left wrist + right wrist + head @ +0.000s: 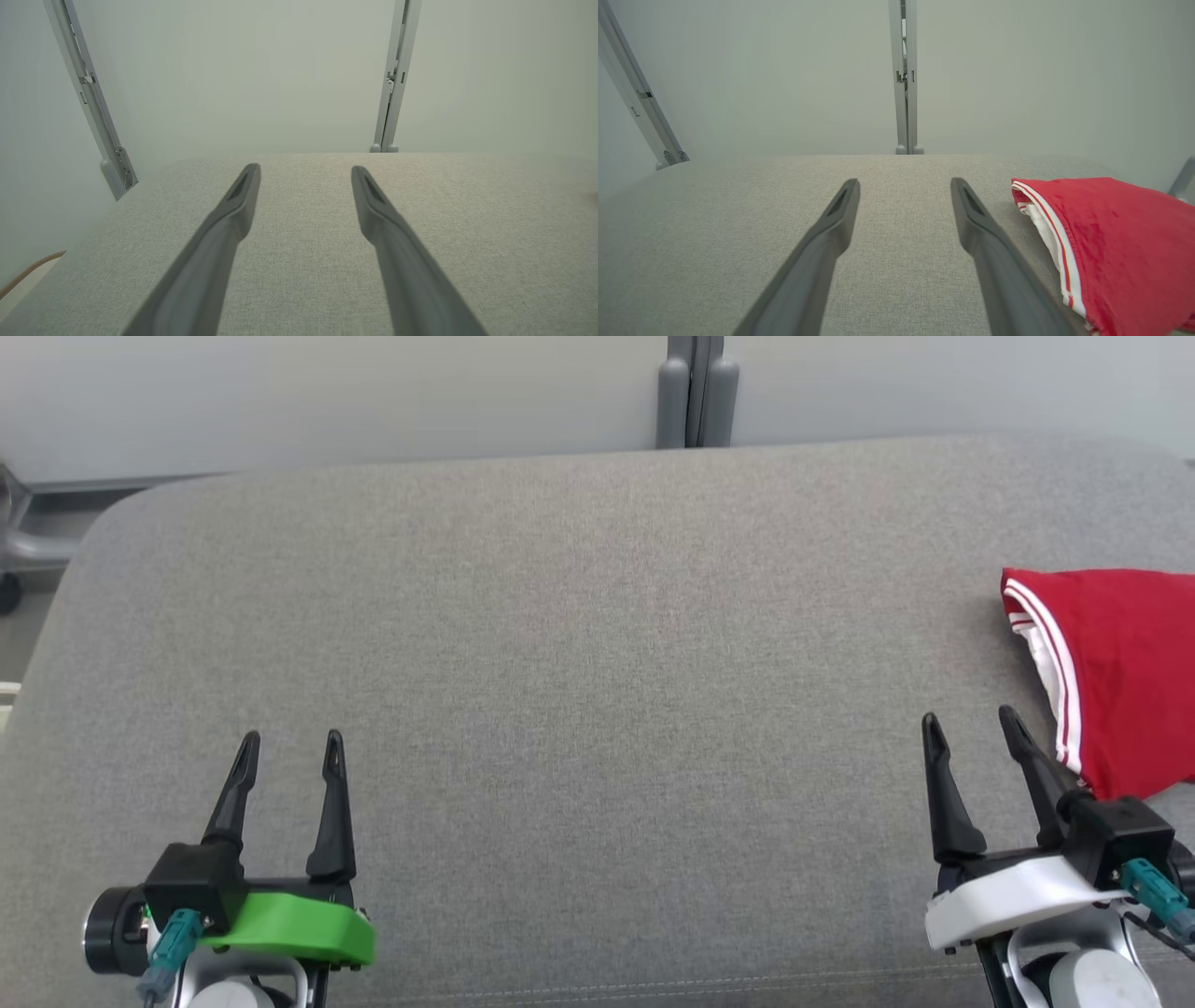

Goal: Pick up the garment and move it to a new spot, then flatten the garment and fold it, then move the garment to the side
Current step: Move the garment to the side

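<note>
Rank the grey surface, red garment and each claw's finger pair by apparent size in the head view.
1. grey surface
2. red garment, partly cropped
3. left claw fingers and right claw fingers: alike, unranked

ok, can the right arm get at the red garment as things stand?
Probably yes. The right claw is open and empty, and the red garment lies just beside it on the gray surface, with nothing between them.

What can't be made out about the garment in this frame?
- Red garment: right part cut off by the head view's right edge; full shape and kind unknown.
- Its near corner in the right wrist view: cut off by the bottom edge, partly behind a finger of the right gripper.
</note>
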